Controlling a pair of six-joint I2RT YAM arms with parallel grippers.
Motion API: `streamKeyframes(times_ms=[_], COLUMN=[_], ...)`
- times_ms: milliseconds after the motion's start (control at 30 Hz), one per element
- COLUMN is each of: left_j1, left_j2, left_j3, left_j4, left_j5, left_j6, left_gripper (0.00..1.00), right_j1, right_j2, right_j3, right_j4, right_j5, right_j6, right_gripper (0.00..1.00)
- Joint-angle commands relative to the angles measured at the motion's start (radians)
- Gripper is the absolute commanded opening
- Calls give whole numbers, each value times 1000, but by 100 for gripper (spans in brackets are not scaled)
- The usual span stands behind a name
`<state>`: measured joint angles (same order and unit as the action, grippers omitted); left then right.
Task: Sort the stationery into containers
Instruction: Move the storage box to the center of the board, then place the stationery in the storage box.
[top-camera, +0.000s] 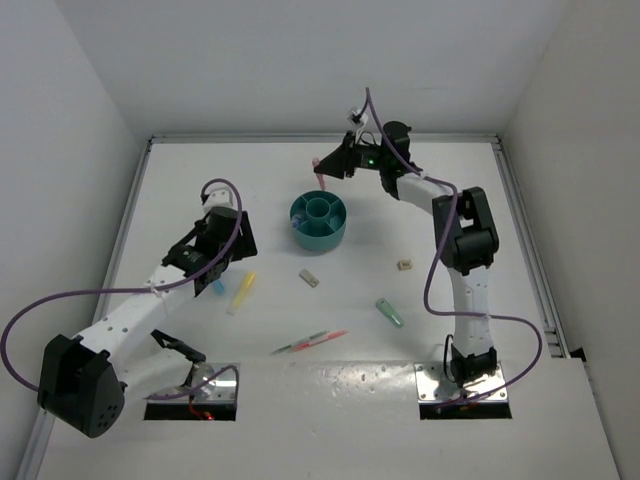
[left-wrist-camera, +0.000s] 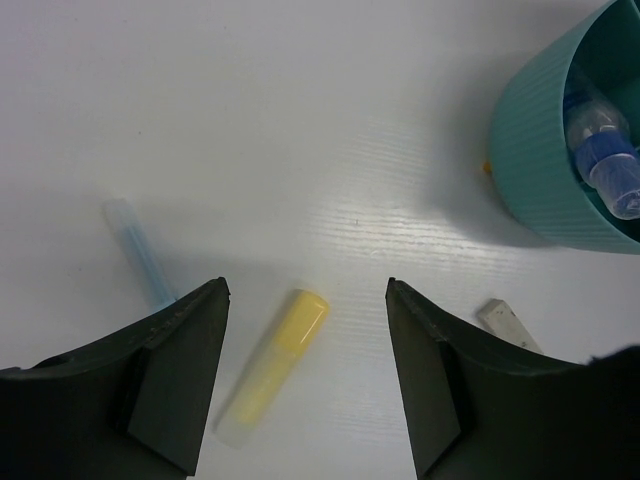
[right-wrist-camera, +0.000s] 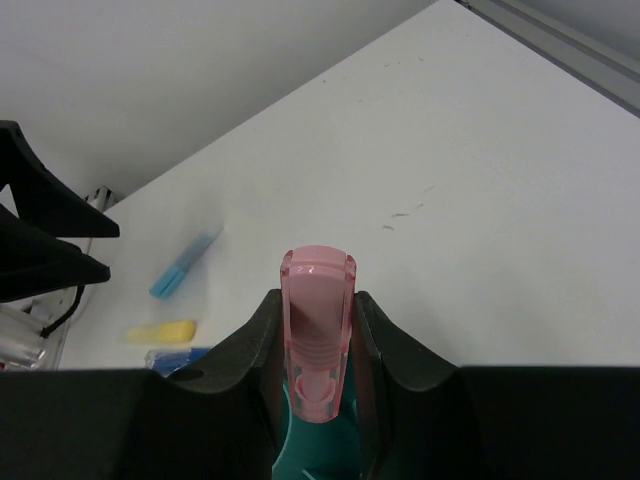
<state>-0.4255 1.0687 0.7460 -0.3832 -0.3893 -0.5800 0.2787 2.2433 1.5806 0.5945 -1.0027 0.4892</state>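
Right hand (top-camera: 333, 163) clamped on pink marker (right-wrist-camera: 318, 290), at 12 o'clock of the bowl (top-camera: 320, 238). Left hand (left-wrist-camera: 306, 292), fingers apart, over yellow marker (left-wrist-camera: 275, 365) at the bowl's 8 o'clock.

White table (top-camera: 250, 190), plain grey walls (top-camera: 300, 60), metal rail (top-camera: 527, 240) along right edge

The gripper (left-wrist-camera: 305, 292) has its jaws spread wide, framing a yellow marker (left-wrist-camera: 272, 365) on the tabletop (left-wrist-camera: 300, 120); blue marker (left-wrist-camera: 140, 255) left, teal bowl (left-wrist-camera: 545, 150) upper right.

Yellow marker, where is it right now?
Top view: the yellow marker lies flat, nearer the arms and left of the teal bowl, beside the blue marker. The open left tool hovers over it.
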Motion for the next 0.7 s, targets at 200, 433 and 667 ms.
streamKeyframes(times_ms=[200, 433, 667], left_j1=[8, 8, 8], left_j2=[4, 4, 22], left_j3=[-5, -5, 4], left_j4=[10, 10, -55], left_j5=[-10, -10, -170], left_j6=[3, 3, -113], left_gripper=[69, 69, 81], right_j1=[13, 13, 13], right_j2=[70, 91, 70], right_j3=[45, 82, 33], right_j4=[51, -10, -35], right_j5=[-5, 4, 4], right_j6=[-20, -76, -106], right_gripper=[1, 5, 37])
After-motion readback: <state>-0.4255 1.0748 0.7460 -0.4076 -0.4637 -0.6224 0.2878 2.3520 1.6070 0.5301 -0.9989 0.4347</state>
